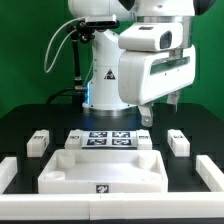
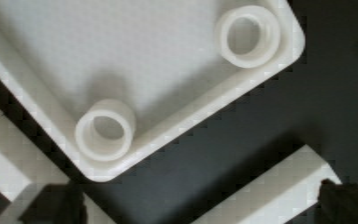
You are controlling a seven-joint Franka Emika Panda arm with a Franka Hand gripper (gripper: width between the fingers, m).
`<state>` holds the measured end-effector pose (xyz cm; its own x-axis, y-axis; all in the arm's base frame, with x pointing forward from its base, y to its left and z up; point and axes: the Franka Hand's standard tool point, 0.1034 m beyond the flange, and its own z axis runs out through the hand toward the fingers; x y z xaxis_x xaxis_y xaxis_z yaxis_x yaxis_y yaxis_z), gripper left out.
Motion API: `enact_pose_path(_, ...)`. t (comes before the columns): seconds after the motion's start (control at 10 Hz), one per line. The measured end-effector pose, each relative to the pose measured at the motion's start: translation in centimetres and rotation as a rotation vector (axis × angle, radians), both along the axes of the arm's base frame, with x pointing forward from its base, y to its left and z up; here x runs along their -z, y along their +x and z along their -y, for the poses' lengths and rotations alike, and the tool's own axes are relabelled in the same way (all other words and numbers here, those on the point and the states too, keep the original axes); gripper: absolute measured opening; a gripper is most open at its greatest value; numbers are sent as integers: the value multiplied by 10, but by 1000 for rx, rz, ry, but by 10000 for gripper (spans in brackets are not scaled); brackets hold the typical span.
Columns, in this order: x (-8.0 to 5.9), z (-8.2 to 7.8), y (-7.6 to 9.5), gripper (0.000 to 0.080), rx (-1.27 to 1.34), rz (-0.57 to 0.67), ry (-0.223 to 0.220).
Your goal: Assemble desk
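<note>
The white desk tabletop (image 1: 105, 170) lies on the black table at the front centre, rim up. In the wrist view its corner (image 2: 158, 70) shows two round leg sockets. Four short white legs with tags lie in a row behind it: the first leg (image 1: 38, 142), the second leg (image 1: 76, 138), the third leg (image 1: 143, 137) and the fourth leg (image 1: 178, 142). My gripper (image 1: 160, 108) hangs above the table behind the tabletop, toward the exterior view's right. In the wrist view the gripper (image 2: 194, 205) is open and empty, dark fingertips (image 2: 60, 205) wide apart over black table.
The marker board (image 1: 108, 138) lies flat between the middle legs. Long white rails edge the table at the exterior view's left (image 1: 6, 172) and right (image 1: 212, 172). A white strip (image 2: 291, 165) crosses the wrist view near one finger. The robot base stands behind.
</note>
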<state>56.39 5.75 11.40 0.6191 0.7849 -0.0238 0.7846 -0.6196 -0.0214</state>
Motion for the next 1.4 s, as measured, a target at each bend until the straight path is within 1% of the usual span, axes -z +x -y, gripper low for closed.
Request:
enact_pose_path(0.6, 0, 0, 0, 650, -3, -1, 0)
enact_pose_path(0.7, 1, 3, -2, 650, -41, -2, 1)
enact_pose_path(0.9, 8, 19, -18, 650, -150, -16, 1)
enact_pose_path(1.0, 13, 32, -29, 650, -306, -12, 8)
enact_pose_path(1.1, 22, 50, -41, 650, -432, -12, 15)
enact_pose_path(1.2, 31, 66, -51, 650, -498, -27, 24)
enact_pose_path(1.3, 34, 72, -53, 650, -540, -37, 29)
enact_pose_path(1.4, 33, 71, -53, 650, -544, -36, 30)
